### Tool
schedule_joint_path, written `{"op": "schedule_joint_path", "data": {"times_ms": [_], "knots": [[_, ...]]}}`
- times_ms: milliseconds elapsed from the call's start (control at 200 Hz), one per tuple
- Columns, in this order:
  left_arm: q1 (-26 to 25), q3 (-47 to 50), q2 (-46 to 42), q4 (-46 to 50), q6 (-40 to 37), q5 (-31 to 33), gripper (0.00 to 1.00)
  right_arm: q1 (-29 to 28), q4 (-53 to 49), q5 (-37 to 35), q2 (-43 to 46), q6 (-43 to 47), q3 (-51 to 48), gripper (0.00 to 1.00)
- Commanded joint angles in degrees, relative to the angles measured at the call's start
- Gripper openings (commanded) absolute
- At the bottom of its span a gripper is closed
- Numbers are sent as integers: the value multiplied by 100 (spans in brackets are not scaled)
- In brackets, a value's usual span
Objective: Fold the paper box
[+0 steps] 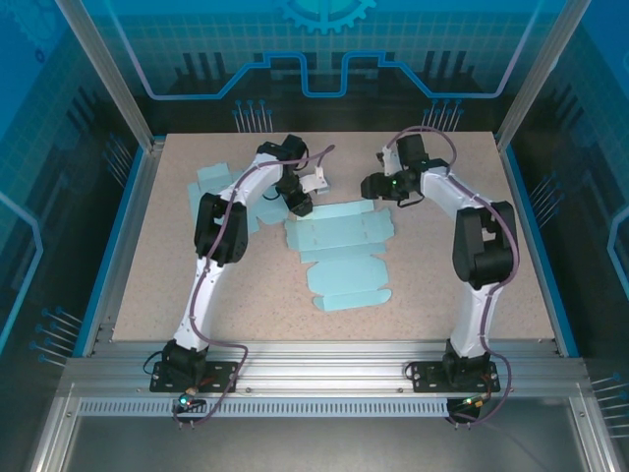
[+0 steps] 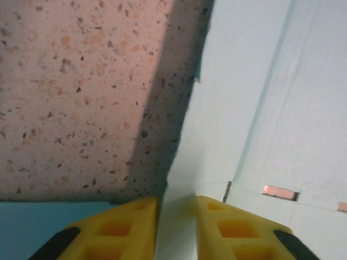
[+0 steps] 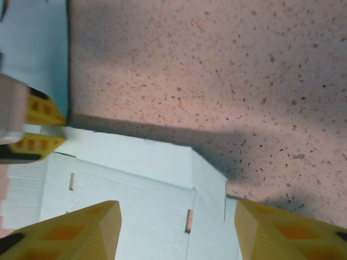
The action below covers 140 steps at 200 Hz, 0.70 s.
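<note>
Near rail: the aluminium rail (image 1: 324,379) is being seen closest to the top camera, and the bases of the left arm (image 1: 221,231) and the right arm (image 1: 482,246) are being carried on it.
Table: the speckled table (image 1: 167,265) is being reached over by both arms, which are being held bent inward toward its far middle.
Paper box: the paper box (image 1: 344,258), a pale blue die-cut card, is being shown spread out at the middle of the table, between the two arms.
Second sheet: a second sheet (image 1: 211,180) of the same blue is being partly covered by the left arm, to the left of the paper box.
Left gripper: the left gripper (image 1: 298,205) is being held at the box's far left corner. In its wrist view the yellow fingers (image 2: 124,227) are being pressed nearly together, with an edge of the card lying between them, not yet gripped.
Right gripper: the right gripper (image 1: 373,185) is being held at the far right corner, its fingers (image 3: 81,227) spread wide above the card, with nothing gripped.
Slot: a small cut slot (image 3: 188,220) is being shown in the card between the right fingers.
</note>
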<state>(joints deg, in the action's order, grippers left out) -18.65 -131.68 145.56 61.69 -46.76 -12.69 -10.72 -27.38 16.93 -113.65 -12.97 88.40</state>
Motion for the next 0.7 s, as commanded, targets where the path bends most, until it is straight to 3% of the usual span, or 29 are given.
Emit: {"op": "schedule_joint_path", "data": {"times_ms": [0, 115, 200, 235, 250, 460, 695], "knots": [[-33, 37, 66, 129, -52, -4, 15, 37, 110, 36, 541, -164, -146, 65], [-33, 50, -125, -7, 10, -84, 0, 38, 95, 13, 848, -288, -275, 74], [-59, 75, -363, -180, 75, -111, 0, 35, 7, 10, 1089, -351, -403, 81], [-74, 133, -509, -292, 95, -111, 0, 39, -4, -4, 1202, -385, -496, 98], [-81, 175, -572, -352, 101, -99, 0, 40, -5, -3, 1258, -402, -541, 100], [-390, 1358, -1798, -1736, 6, 356, 0, 79, -194, -670, 2108, -743, -1159, 100], [-997, 3020, -2811, -3321, -464, 1512, 0, 130, -418, -1014, 3172, -797, -1818, 100]]}}
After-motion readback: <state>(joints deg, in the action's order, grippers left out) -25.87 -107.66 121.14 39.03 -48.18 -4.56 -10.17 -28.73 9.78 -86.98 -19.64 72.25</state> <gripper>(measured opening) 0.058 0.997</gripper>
